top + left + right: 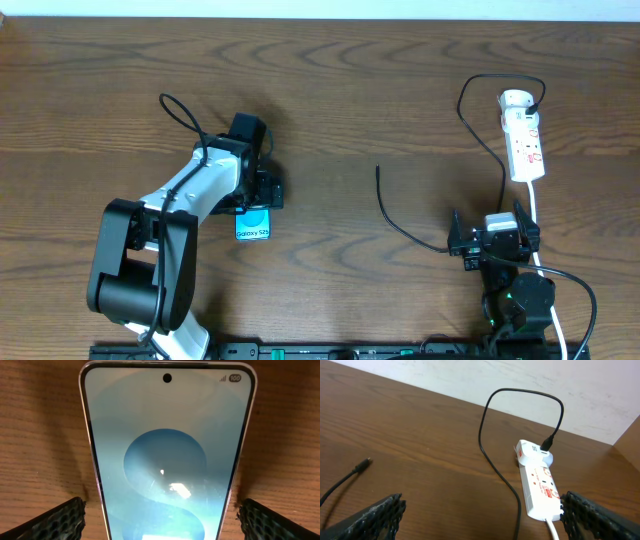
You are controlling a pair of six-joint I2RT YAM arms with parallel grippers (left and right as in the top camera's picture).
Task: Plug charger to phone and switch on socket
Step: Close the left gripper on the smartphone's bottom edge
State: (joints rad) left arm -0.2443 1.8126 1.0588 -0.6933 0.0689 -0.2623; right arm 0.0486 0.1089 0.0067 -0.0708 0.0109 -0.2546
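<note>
Left gripper [160, 521], jaws wide and empty, straddles the phone [167, 450] lying flat between them; right gripper [480, 520], also released, faces the charger [364, 463] tip ahead-left and the socket [540, 491] ahead-right: an off-centre squeeze could skew the phone, and the thin tip may slip.

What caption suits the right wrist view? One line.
Open right end effector faces the power strip; charger plugged in, its connector tip loose on the table.
</note>
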